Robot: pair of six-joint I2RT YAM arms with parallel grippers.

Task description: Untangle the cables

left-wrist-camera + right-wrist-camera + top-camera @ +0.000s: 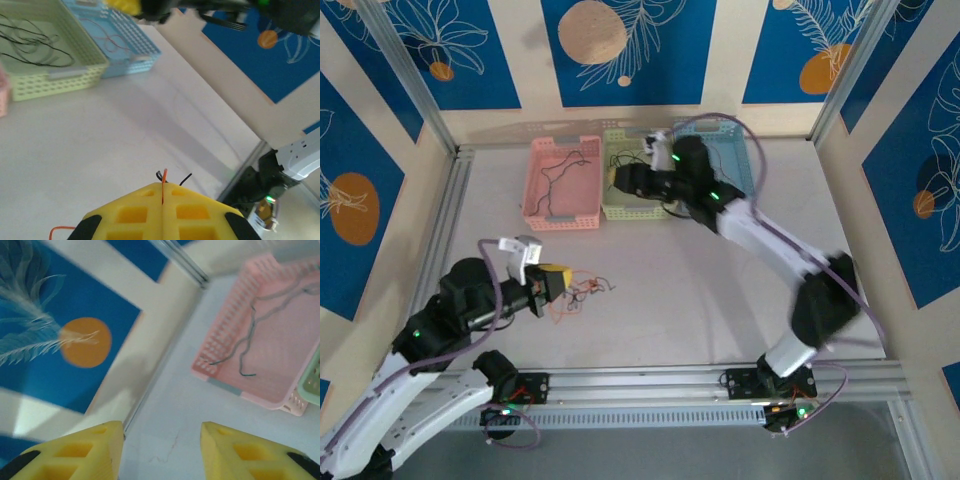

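One table (720, 300) bears two arms, the left arm (430, 390) and the right arm (770, 240), and three baskets in a row at its far edge: a pink basket (563, 218), a green basket (620, 210) and a blue basket (745, 165). The right gripper (161, 427) hangs over the green basket's near-left part, its jaws partly apart with nothing between them. The left gripper (163, 187) is raised near the table's left side, pads (135, 215) pressed together on the cables (582, 292): one orange strand is pinched in the seam and two black ends poke out beside it. The rest of that small orange, red and black tangle hangs in the air from its tip. Sorted strands lie in the baskets: dark in pink, several black loops in green, one reddish in blue.
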